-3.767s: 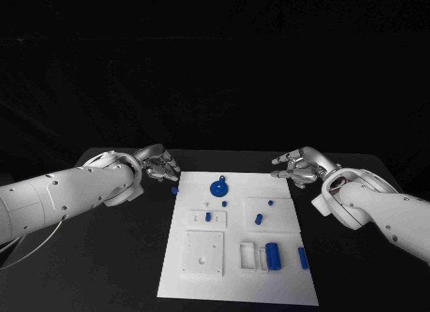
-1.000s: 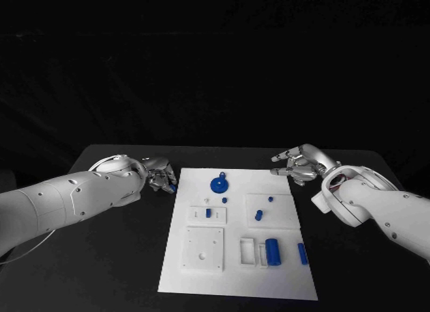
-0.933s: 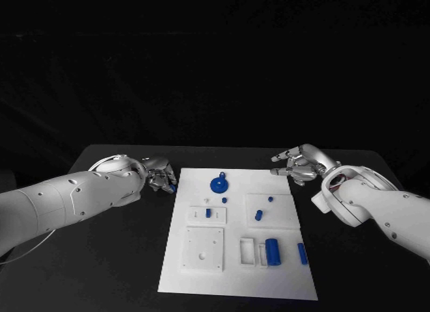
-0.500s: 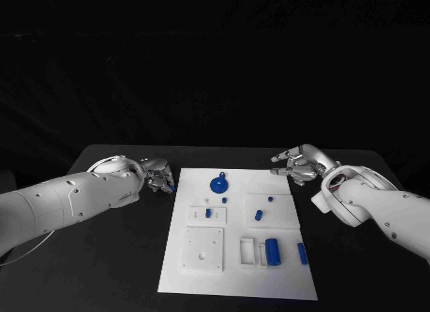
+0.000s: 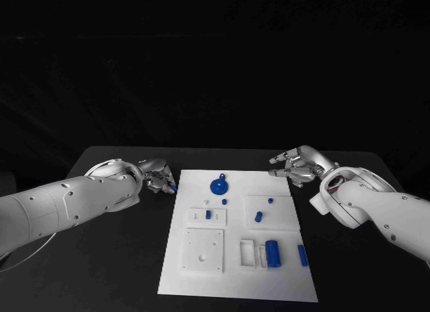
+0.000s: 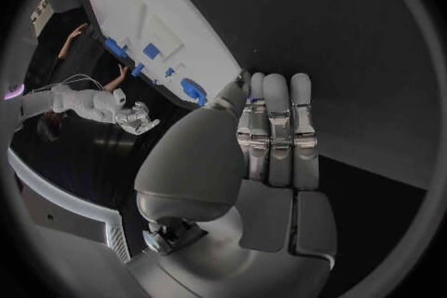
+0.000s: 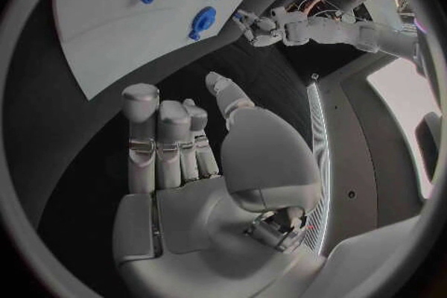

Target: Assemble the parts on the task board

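The scene is dim, the backdrop black. Light falls from above onto the white task board (image 5: 238, 260), which shows brightly (almost glaring) against the dark table (image 5: 112, 260). Wrist views bend straight edges, with dark rims.

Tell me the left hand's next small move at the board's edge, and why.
Probably close the left hand on the small blue part and lift it. That part lies on the black table just off the task board, at the fingertips; whether it is already pinched, I cannot tell.
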